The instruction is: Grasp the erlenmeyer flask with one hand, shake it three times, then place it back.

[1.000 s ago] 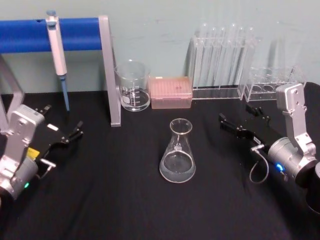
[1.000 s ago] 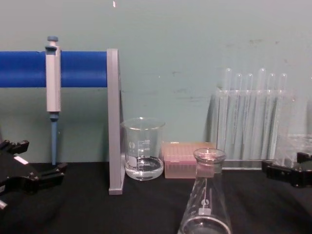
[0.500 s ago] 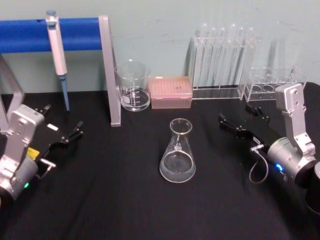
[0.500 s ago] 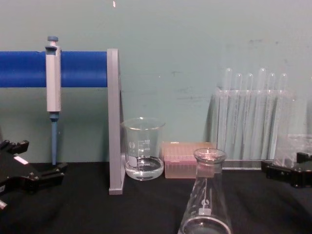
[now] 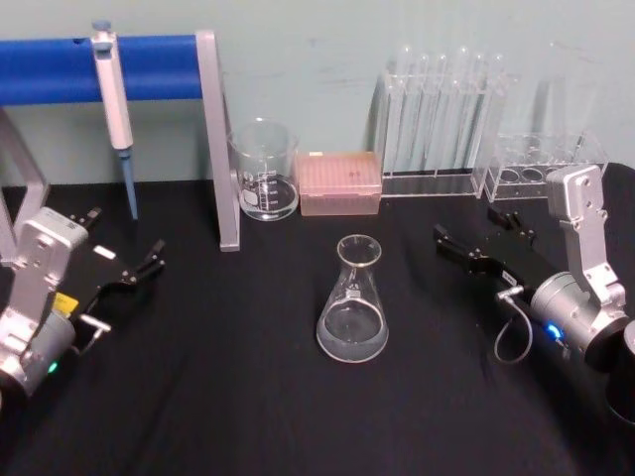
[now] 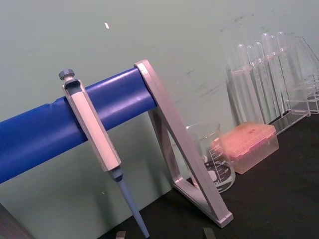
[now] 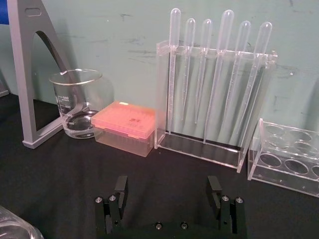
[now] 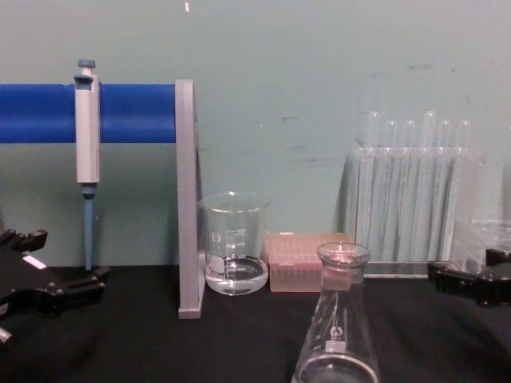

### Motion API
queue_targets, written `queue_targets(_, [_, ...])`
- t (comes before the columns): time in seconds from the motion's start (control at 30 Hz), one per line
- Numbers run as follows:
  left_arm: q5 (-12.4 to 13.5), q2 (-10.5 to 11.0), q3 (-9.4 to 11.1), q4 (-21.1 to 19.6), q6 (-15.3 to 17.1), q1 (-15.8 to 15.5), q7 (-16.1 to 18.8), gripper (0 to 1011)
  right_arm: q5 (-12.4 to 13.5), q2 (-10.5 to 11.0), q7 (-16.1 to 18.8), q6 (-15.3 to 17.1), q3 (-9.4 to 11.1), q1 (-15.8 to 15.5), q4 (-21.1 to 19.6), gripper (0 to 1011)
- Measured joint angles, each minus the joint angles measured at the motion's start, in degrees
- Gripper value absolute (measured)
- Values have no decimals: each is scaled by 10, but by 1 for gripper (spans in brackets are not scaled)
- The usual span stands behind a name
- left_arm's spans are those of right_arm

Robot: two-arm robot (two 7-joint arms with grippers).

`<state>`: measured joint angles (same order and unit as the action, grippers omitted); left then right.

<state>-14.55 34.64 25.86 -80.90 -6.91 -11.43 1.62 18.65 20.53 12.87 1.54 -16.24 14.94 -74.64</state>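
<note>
The erlenmeyer flask (image 5: 352, 302) stands upright in the middle of the black table, clear glass with a little liquid in its wide base. The chest view shows its neck and white label patch (image 8: 338, 323) close up, and a bit of its base (image 7: 14, 227) shows in the right wrist view. My right gripper (image 5: 476, 229) is open to the flask's right, a hand's width away and slightly farther back, with nothing between its fingers (image 7: 121, 188). My left gripper (image 5: 124, 238) is open and empty at the table's left side, far from the flask.
Behind the flask stand a glass beaker (image 5: 264, 174) and a pink tip box (image 5: 339, 181). A blue-barred stand (image 5: 215, 139) holds a pipette (image 5: 113, 94) at the back left. A clear rack of test tubes (image 5: 442, 114) and a low clear rack (image 5: 541, 164) stand at the back right.
</note>
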Motion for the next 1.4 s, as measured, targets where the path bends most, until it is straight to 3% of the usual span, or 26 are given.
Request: queue_targets(1.4, [0, 0, 0, 0, 0, 0, 0, 1001, 0, 0, 0, 0, 0, 0, 0, 1000])
